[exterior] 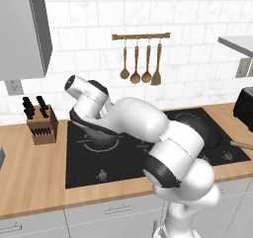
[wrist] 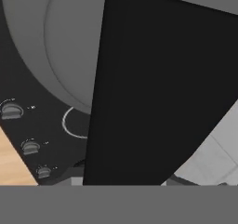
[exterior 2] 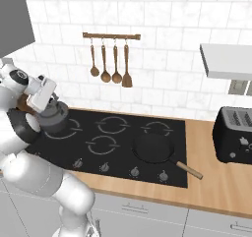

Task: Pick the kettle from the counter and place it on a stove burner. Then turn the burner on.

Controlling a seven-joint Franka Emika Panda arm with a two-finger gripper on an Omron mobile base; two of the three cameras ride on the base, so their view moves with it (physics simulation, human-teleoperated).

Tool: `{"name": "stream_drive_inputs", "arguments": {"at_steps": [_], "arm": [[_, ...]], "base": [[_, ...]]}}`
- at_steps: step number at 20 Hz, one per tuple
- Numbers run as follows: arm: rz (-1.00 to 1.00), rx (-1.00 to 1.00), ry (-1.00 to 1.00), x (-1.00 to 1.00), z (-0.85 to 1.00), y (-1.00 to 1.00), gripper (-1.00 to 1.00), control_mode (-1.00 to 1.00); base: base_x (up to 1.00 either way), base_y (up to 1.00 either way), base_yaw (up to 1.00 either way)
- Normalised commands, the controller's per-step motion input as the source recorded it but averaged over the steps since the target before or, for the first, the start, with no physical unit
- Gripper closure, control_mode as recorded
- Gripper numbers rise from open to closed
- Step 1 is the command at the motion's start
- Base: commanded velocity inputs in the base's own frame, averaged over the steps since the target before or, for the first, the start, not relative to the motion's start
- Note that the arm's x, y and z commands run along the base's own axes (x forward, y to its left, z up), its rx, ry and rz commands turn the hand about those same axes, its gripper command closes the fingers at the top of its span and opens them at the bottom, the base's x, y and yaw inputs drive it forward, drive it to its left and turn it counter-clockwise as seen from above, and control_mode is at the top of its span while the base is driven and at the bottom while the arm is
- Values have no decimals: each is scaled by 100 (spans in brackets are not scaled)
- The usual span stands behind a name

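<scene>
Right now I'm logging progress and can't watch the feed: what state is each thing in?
kettle: upright on the large stove burner, off the counter.
gripper: down over the kettle; jaws hidden, grip unclear.
frying pan: flat on the cooktop, handle out over the counter.
knobs: too small to read.
utensils: hanging on the wall rail.

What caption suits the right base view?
Robot arm holding a kettle over the black cooktop, frying pan nearby.
</scene>
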Motion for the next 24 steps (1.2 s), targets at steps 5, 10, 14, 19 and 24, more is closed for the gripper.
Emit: {"name": "stream_drive_inputs", "arguments": {"at_steps": [5,10,14,19,24], "arm": [[0,0,0,31,-7,-7,100,-100],[0,0,5,10,-30,0,100,-100],[0,0,9,3,-36,0,100,-100],[0,0,1,11,-10,0,100,-100],[-2,0,0,25,0,1,100,-100]], "base": [[0,0,0],[0,0,0],[0,0,0],[0,0,0],[0,0,0]]}}
